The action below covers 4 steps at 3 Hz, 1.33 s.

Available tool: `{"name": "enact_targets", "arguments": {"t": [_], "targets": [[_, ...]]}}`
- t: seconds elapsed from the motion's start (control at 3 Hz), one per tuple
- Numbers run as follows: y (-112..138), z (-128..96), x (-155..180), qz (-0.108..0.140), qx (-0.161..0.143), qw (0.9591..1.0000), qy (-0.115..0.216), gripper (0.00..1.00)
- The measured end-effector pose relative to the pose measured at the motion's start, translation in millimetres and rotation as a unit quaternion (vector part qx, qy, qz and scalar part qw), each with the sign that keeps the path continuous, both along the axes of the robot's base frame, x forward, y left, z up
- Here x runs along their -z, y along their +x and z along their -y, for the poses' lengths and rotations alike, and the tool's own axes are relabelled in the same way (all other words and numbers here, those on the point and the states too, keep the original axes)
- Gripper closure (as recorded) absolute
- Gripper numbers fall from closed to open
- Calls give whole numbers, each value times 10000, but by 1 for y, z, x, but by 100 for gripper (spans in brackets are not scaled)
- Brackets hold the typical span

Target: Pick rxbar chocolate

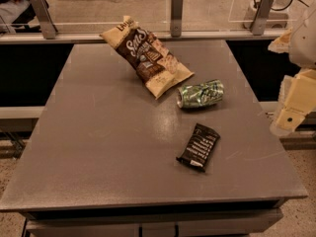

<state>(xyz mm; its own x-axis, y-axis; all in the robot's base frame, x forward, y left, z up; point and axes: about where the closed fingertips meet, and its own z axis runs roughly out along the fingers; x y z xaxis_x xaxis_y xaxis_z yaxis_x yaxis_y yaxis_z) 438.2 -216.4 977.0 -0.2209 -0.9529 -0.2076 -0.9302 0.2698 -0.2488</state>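
Observation:
The rxbar chocolate point(198, 146) is a small flat black bar with rows of white lettering. It lies flat on the grey table point(98, 132), right of centre and toward the front, tilted a little. My gripper point(290, 118) hangs at the right edge of the view, beyond the table's right side, well above the bar's level and well to its right. It holds nothing that I can see.
A crushed green can point(200, 94) lies on its side just behind the bar. A brown-and-cream chip bag point(146, 54) lies at the back centre. A glass barrier on metal posts point(177, 11) runs along the table's far edge.

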Motion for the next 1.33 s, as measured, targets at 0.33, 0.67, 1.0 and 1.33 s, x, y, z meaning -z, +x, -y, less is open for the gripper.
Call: {"name": "enact_targets", "arguments": {"t": [0.33,0.67,1.0,1.33], "targets": [[0,0,0,0,-1,10000,0,0],[1,-3,-1,-3,-129,9999,16,0],[3,-40,9,-145,-983,9947,265,0],[-11,-95,12,-181,-2424,9691,417,0]]}}
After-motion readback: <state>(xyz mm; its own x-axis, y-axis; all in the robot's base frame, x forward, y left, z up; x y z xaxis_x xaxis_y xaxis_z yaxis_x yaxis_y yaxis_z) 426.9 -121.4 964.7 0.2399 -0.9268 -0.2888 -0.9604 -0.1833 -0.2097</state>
